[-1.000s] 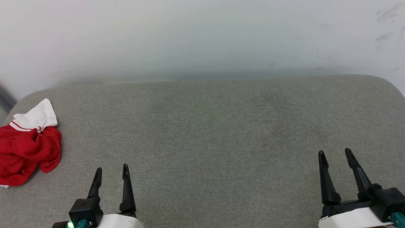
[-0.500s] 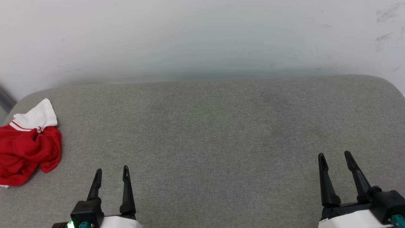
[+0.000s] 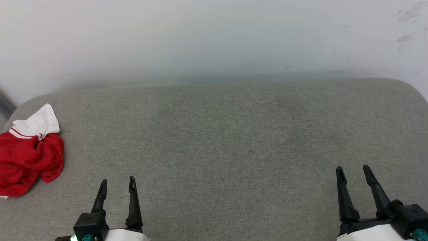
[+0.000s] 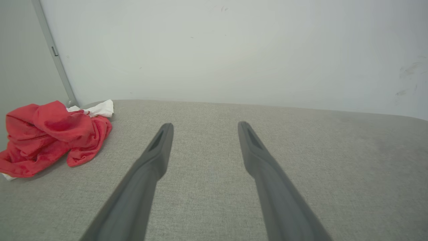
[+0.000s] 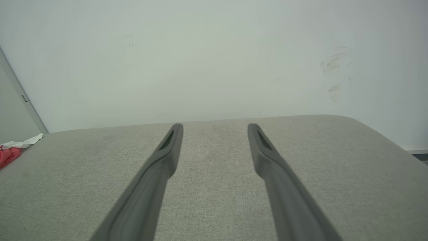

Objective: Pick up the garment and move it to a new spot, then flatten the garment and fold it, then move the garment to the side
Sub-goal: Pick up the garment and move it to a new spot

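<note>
My L gripper [image 3: 118, 181] & R gripper [image 3: 353, 168] both hover w/ jaws spread wide, released, over the grey cushion [image 3: 214, 140], while the garment [image 3: 30, 157] lies crumpled at its far-left edge, well apart from both.

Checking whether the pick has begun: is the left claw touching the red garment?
Apart. Head view shows bare grey cushion between the open left claw and the garment.
</note>
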Robot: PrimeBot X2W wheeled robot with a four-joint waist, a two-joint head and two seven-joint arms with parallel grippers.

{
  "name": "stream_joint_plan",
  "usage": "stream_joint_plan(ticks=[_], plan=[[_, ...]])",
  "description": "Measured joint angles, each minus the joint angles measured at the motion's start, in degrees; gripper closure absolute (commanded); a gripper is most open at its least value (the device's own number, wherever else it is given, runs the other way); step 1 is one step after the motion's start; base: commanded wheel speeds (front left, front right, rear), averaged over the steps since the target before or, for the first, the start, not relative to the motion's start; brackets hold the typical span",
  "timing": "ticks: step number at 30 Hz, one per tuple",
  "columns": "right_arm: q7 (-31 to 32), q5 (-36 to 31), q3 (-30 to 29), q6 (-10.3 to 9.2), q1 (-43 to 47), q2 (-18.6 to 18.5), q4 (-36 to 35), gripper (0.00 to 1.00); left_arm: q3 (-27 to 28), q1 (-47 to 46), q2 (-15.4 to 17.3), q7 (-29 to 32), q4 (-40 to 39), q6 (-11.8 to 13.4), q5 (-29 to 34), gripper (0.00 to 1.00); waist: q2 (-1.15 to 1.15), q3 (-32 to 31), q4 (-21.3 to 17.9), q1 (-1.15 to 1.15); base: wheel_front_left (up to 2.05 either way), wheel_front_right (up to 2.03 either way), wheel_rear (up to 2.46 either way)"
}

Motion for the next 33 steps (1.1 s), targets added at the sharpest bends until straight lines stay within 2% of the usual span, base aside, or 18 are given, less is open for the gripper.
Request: stream_joint_plan(ticks=[16, 23, 33], plan=[[0.0, -0.38, 0.77, 0.0, 0.16, 0.0, -0.02, 0.0, 0.48, -0.15, 0.0, 0.0, 0.57, 0.1, 0.1, 0.0, 0.0, 0.25, 1.79, 0.0, 0.0, 0.0, 0.0], [0.0, -0.82, 1.37, 0.0, 0.49, -0.01, -0.65, 0.0, 1.03, -0.34, 0.0, 0.0, 0.56, 0.44, 0.08, 0.0, 0.0, 0.32, 5.02, 0.0, 0.0, 0.0, 0.0], [0.0, -1.43, 2.57, 0.0, 0.64, -0.01, -1.45, 0.0, 2.43, -0.36, 0.01, -0.01, 0.03, 0.88, 0.21, 0.0, 0.0, 0.74, 11.65, 0.0, 0.0, 0.0, 0.0]])
